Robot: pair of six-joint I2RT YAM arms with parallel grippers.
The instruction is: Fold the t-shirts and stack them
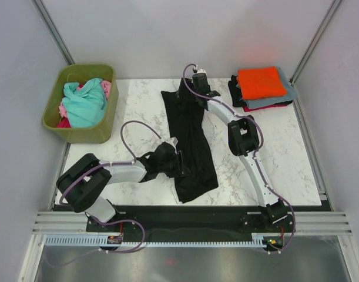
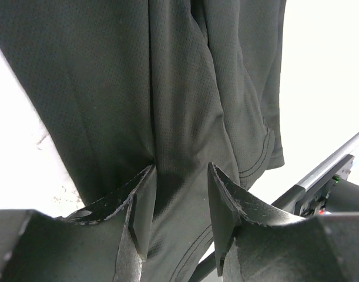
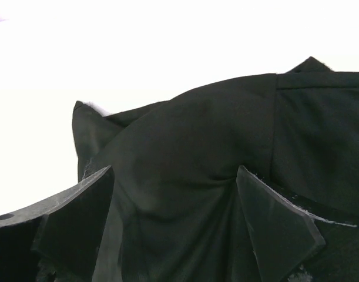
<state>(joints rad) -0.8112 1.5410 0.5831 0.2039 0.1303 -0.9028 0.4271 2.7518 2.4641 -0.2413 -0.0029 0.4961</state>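
A large black t-shirt (image 1: 192, 147) lies in a long, narrow, creased strip down the middle of the marble table (image 1: 285, 158). My left gripper (image 1: 182, 164) is low over its near left edge. In the left wrist view that gripper (image 2: 180, 167) stands part open, the black t-shirt (image 2: 167, 88) running between its fingers. My right gripper (image 1: 190, 93) is at the shirt's far end. In the right wrist view it (image 3: 174, 170) is wide open astride a raised hump of the black t-shirt (image 3: 185, 135), not clamping it.
A stack of folded t-shirts (image 1: 261, 83), orange on top over grey-blue, magenta and black, sits at the back right. An olive-green tub (image 1: 79, 135) at the back left holds crumpled teal (image 1: 85, 103) and pink shirts. A metal rail (image 1: 191, 220) runs along the near edge.
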